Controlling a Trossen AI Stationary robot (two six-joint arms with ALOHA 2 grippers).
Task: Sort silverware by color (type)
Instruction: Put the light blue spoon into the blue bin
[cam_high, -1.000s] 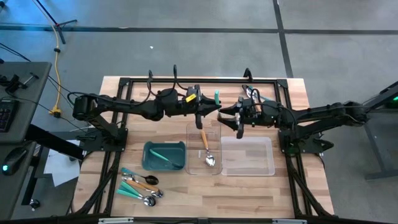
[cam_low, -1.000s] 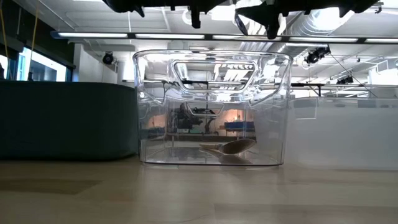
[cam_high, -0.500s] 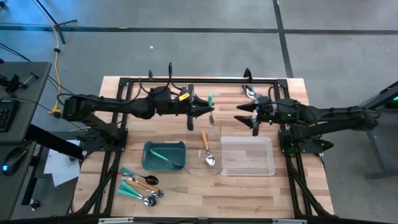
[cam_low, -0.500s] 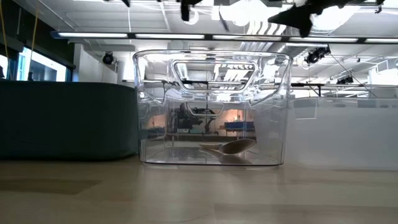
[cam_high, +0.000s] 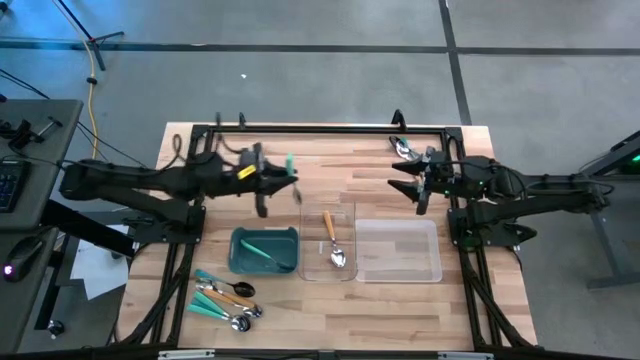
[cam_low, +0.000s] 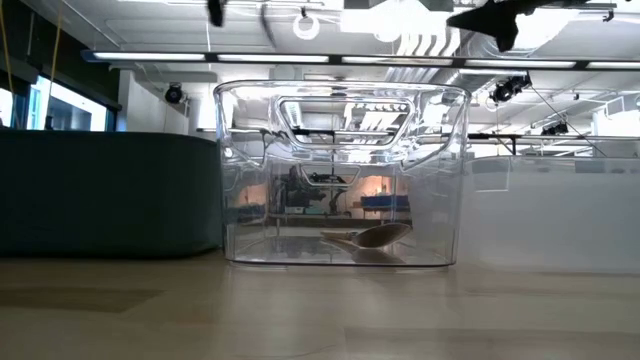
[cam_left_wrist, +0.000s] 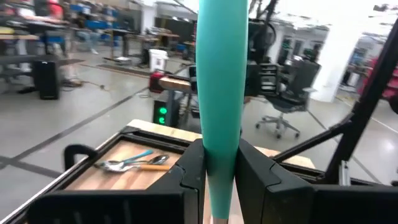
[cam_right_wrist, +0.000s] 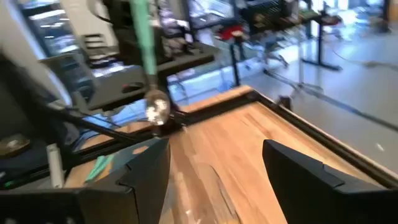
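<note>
**A:** Where's the silverware at? Left gripper (cam_high: 288, 180) looks clamped on a teal-handled spoon (cam_left_wrist: 220, 93), held up above the worktop (cam_high: 400, 300) behind the teal bin (cam_high: 264, 250).

**B:** Yep, and the right gripper (cam_high: 412, 183) hangs with its fingers wide apart, nothing in them, near a few utensils (cam_high: 405, 149) at the back edge. One orange-handled spoon (cam_high: 333, 240) lies in the clear tray (cam_high: 328, 272); the pile (cam_high: 225, 298) sits front-left.

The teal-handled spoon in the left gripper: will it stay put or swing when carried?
The teal-handled spoon looks thin and stiff, so it probably won't flop. The left gripper pinches only its smooth, narrow handle, so it may pivot or slip. It looks light.
</note>
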